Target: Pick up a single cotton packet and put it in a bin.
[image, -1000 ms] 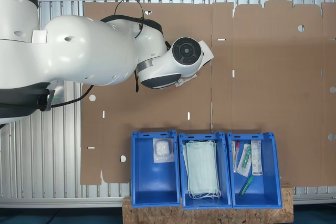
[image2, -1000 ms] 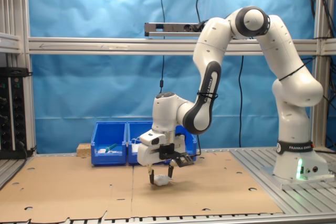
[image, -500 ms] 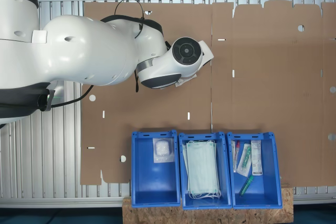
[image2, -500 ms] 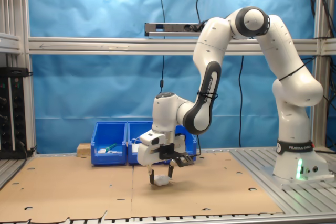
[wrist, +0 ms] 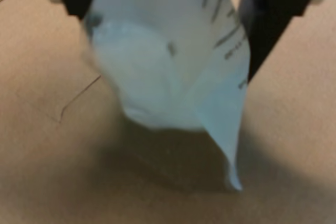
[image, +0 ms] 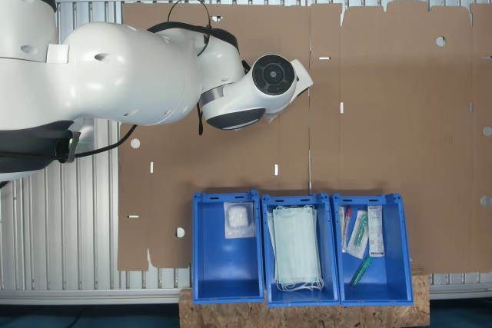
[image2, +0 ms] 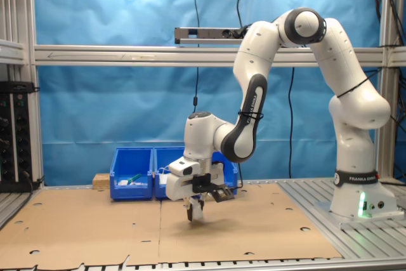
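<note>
My gripper (image2: 195, 211) hangs low over the brown cardboard, shut on the cotton packet (image2: 196, 213), which stands pinched upright between the fingers. In the wrist view the crinkled white-and-clear cotton packet (wrist: 157, 77) with dark print is squeezed between the black fingers (wrist: 273, 14) of my gripper (wrist: 165, 45), its lower corner just above the cardboard. In the first exterior view the arm's round wrist (image: 269, 78) covers the gripper and the packet from above. The bin (image: 207, 266), bright blue and deep, holds one small white packet (image: 238, 220).
Beside the bin stand a blue bin with pale green face masks (image: 296, 247) and a blue bin with syringes and slim packets (image: 367, 243). Blue bins (image2: 133, 172) sit behind the arm in the second exterior view. Cardboard (image: 384, 113) with small holes covers the table.
The fingers have closed on the packet. It lay flat between the spread fingers before and now stands pinched upright. The arm has hardly moved.
</note>
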Controlling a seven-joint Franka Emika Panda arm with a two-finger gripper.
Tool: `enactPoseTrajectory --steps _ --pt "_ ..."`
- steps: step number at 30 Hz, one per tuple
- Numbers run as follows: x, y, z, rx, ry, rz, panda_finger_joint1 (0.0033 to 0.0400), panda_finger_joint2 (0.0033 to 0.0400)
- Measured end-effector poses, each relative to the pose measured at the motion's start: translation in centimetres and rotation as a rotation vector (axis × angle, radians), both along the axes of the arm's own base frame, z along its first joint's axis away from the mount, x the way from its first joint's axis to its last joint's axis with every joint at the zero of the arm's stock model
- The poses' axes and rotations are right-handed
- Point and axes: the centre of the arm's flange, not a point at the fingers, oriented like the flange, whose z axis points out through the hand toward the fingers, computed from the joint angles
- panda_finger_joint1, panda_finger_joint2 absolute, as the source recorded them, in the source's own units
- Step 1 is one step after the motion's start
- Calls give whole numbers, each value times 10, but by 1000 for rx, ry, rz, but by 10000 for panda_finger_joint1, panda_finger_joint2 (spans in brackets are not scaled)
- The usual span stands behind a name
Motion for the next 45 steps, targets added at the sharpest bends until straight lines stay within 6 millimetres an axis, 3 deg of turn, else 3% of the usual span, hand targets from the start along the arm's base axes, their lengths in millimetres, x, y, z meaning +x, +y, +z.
enactPoseTrajectory --steps 5,6,13,14,45 --pt "0 0 0 0 0 0 183 183" --pt "0 0 0 0 0 0 106 106" --pt "0 0 0 0 0 0 106 106" --pt "0 0 0 0 0 0 59 59" --pt "0 0 0 0 0 0 59 59"
